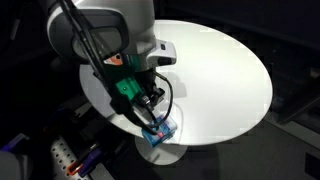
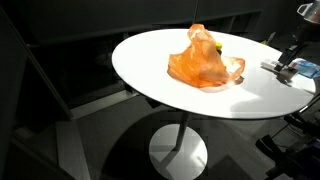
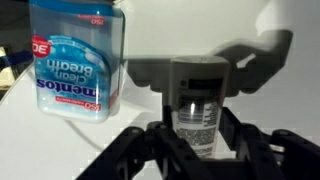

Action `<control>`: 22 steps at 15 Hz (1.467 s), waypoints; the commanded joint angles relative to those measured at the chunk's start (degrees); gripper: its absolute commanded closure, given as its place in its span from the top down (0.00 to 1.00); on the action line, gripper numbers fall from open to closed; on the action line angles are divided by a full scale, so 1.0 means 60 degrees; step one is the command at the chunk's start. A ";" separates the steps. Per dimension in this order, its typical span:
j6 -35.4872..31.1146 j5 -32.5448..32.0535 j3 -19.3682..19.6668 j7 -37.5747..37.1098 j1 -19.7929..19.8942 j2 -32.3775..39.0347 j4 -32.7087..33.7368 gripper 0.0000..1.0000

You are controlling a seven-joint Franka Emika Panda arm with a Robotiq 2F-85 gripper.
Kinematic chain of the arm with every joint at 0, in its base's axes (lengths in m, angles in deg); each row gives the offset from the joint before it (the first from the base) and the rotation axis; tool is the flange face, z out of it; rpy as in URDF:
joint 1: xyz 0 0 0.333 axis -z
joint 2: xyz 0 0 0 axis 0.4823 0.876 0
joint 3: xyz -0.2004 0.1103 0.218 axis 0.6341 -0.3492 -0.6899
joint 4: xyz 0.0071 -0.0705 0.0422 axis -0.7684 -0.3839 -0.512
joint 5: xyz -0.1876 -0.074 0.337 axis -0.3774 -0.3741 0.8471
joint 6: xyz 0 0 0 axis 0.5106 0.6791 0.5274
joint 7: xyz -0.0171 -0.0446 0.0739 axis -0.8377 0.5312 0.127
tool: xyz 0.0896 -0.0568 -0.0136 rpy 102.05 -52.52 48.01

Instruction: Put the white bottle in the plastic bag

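1. My gripper (image 3: 198, 138) is partly open. The black fingers (image 3: 145, 152) stand on either side of the white bottle (image 3: 198, 118), close against it. I cannot tell whether they press on it.
2. The white bottle lies between my fingers on the table (image 3: 40, 145), its printed label facing up.
3. A Mentos container (image 3: 78, 60) with a blue label lies on its side just beside the bottle, apart from my fingers.
4. In an exterior view my gripper (image 1: 152, 115) is low over the rim of the round white table, with the blue container (image 1: 162, 130) beside it.
5. In an exterior view the orange plastic bag (image 2: 205, 62) sits crumpled near the table's middle, well apart from my gripper (image 2: 290, 62).
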 commanded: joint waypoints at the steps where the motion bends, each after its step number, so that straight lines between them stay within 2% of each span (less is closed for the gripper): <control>1: 0.0288 -0.0178 -0.0265 -0.0119 -0.0227 -0.0437 0.0148 0.25; 7: 0.1032 0.0423 -0.0967 0.0323 -0.1035 -0.1357 0.0466 0.25; 9: 0.1456 0.0966 -0.1106 0.0697 -0.1434 -0.1859 0.0564 0.25; 14: 0.2521 0.1679 -0.0953 0.1532 -0.2185 -0.2730 0.0808 0.25; 15: 0.1967 0.1357 -0.1084 0.0953 -0.2099 -0.2332 0.0698 0.25; 16: 0.2061 0.1372 -0.1078 0.0969 -0.2139 -0.2449 0.0697 0.50; 19: 0.2039 0.1376 -0.1082 0.0970 -0.2133 -0.2363 0.0649 0.50; 20: 0.2050 0.1409 -0.1065 0.1053 -0.2141 -0.2332 0.0615 0.25; 22: 0.1911 0.1413 -0.1144 0.1156 -0.2240 -0.2371 0.0511 0.25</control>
